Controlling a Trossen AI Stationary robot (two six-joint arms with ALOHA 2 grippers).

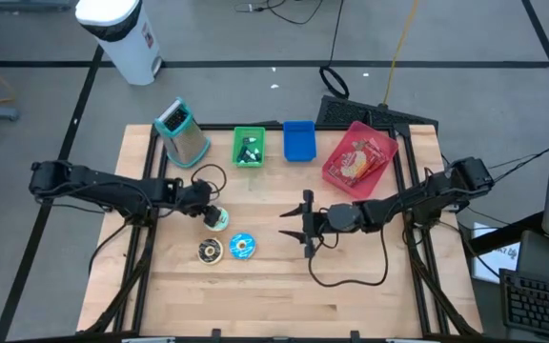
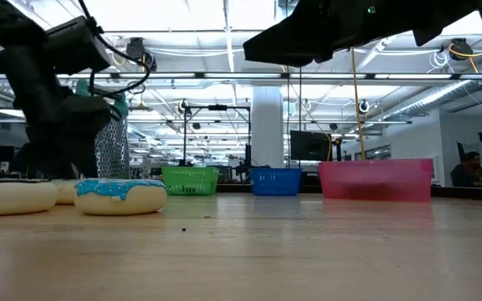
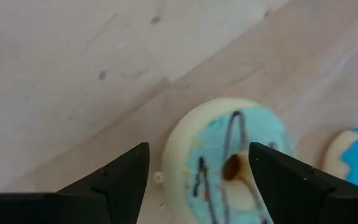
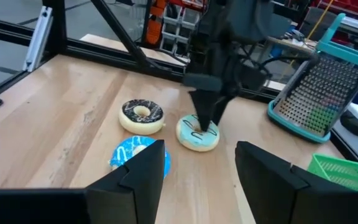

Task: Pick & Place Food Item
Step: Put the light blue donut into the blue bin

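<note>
Three toy donuts lie flat on the wooden table. One has pale blue icing with dark stripes [image 1: 219, 220] [image 3: 222, 143] [image 4: 197, 135], one is chocolate [image 1: 210, 251] [image 4: 142, 115], one is bright blue [image 1: 242, 247] [image 4: 132, 152]. My left gripper [image 1: 213, 214] [image 3: 197, 171] [image 4: 205, 121] points steeply down at the pale blue donut and is open. One finger [image 3: 278, 180] is over the donut's hole and the other [image 3: 120, 183] is outside its rim. My right gripper [image 1: 300, 229] [image 4: 197, 158] hangs open above the table's middle, to the right of the donuts. My left gripper comes at the pale blue donut from above, with the donut's ring [image 3: 185, 155] between its open fingers. I cannot tell whether the fingertips touch it. The donut lies flat on the table.
Along the far edge stand a metal grater [image 1: 184, 133], a green basket [image 1: 249, 146], a blue basket [image 1: 298, 141] and a pink basket [image 1: 358, 157] holding a food packet. A black cable [image 1: 351, 278] loops from my right arm above the table.
</note>
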